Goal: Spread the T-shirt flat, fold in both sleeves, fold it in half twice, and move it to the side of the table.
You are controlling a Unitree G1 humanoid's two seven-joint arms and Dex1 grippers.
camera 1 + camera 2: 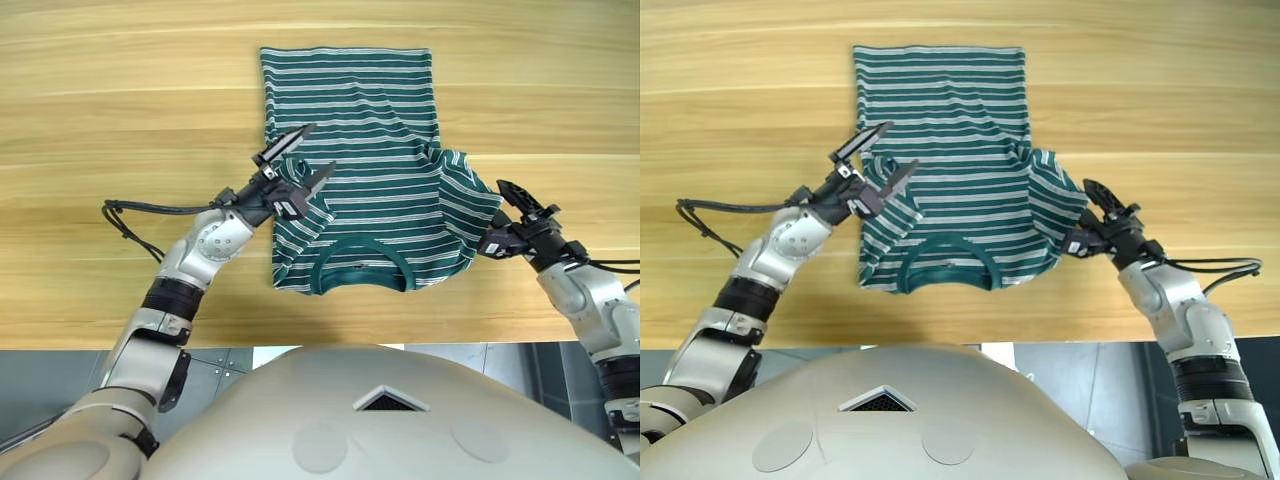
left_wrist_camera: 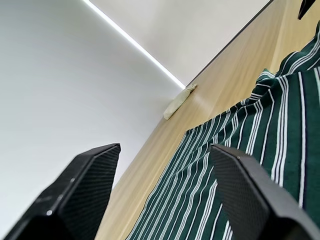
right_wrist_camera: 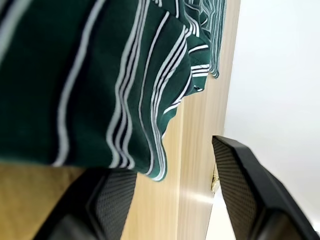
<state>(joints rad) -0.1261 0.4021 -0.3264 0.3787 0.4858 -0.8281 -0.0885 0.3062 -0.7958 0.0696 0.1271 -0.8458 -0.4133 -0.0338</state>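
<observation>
T-shirt (image 1: 370,150): green, white stripes, on counter (image 1: 120,100) between both hands. Collar (image 1: 362,262) on robot's side, hem on far side.

Left hand (image 1: 320,148): open, fingers spread wide, over shirt edge, just beyond folded-in sleeve (image 1: 300,215). Contact with cloth: cannot tell.

Right hand (image 1: 495,215): open, low at counter, fingers apart. Rumpled sleeve (image 1: 470,195) bulges out toward it, with cloth edge just ahead of fingertips, not clamped.

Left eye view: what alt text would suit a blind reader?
A green striped T-shirt lies on a wooden table, collar toward the robot. The open left gripper is over its left side; the open right gripper is beside the bunched right sleeve.
</observation>
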